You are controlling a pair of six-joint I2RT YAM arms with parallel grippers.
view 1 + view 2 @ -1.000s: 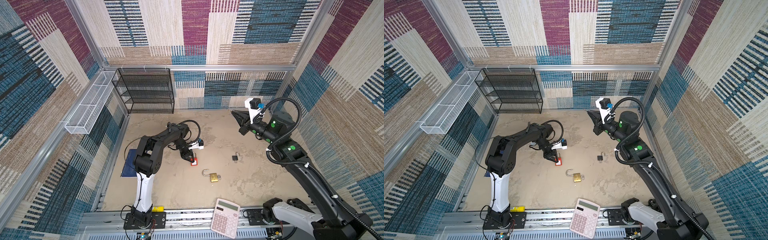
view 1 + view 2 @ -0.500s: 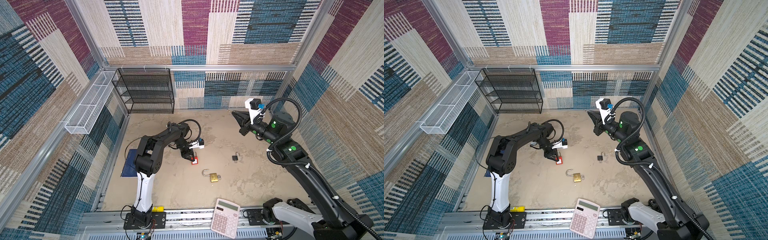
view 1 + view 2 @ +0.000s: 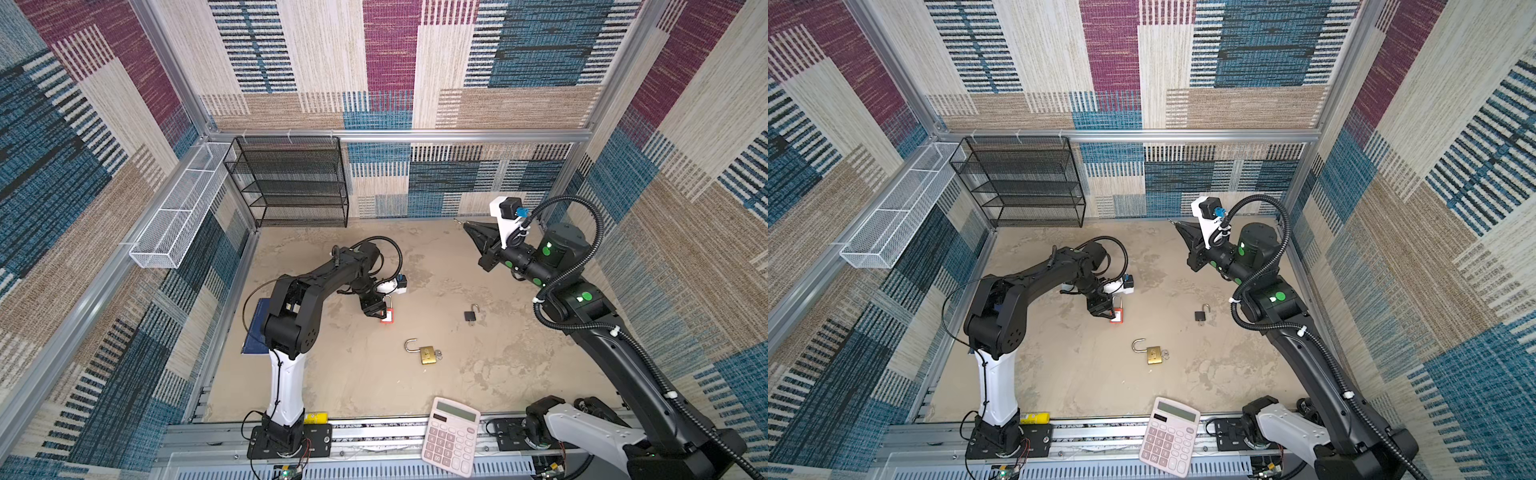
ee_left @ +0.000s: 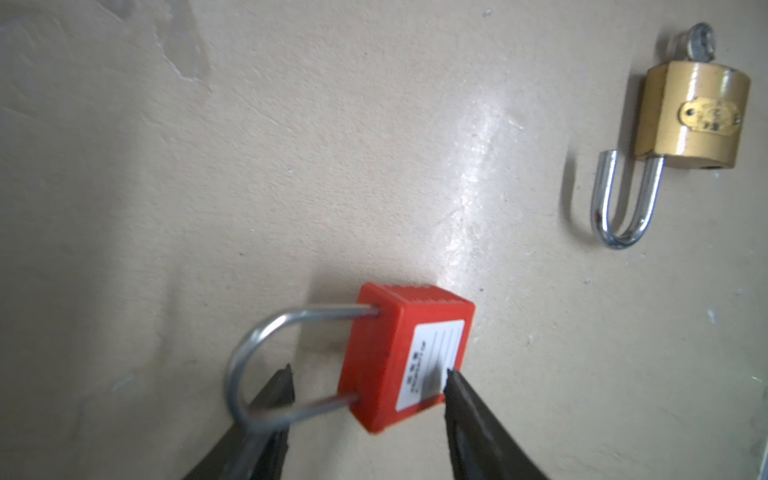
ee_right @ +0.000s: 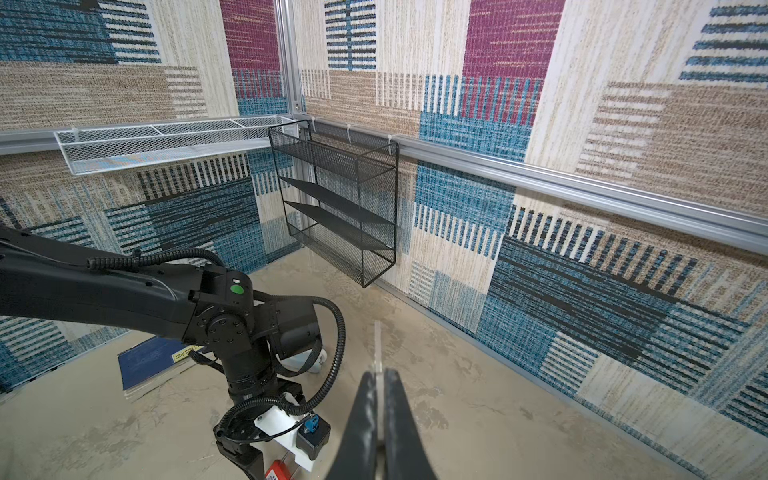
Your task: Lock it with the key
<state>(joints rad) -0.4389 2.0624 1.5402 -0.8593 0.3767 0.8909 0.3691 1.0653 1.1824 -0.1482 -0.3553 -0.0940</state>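
A red padlock (image 4: 399, 357) with a white label lies on the tan tabletop (image 3: 357, 382), both legs of its steel shackle (image 4: 249, 353) in the body. My left gripper (image 4: 368, 386) is low over it and open, one finger by the shackle, the other at the label's edge. In both top views the padlock (image 3: 387, 316) (image 3: 1117, 317) sits at the left gripper's (image 3: 379, 309) tips. My right gripper (image 5: 377, 374) is raised at the back right (image 3: 467, 226), shut on the key (image 5: 377, 345), a thin silver blade that sticks out past the fingertips.
A brass padlock (image 3: 428, 354) with an open shackle and a key in its body lies mid-table. A small black padlock (image 3: 470, 315) lies right of centre. A calculator (image 3: 451, 440) rests on the front rail, a blue book (image 3: 254, 328) at the left, a black mesh shelf (image 3: 291, 183) at the back.
My left gripper's jaws have spread apart around the red padlock, which has slid a little way back along the table. The right arm has not moved.
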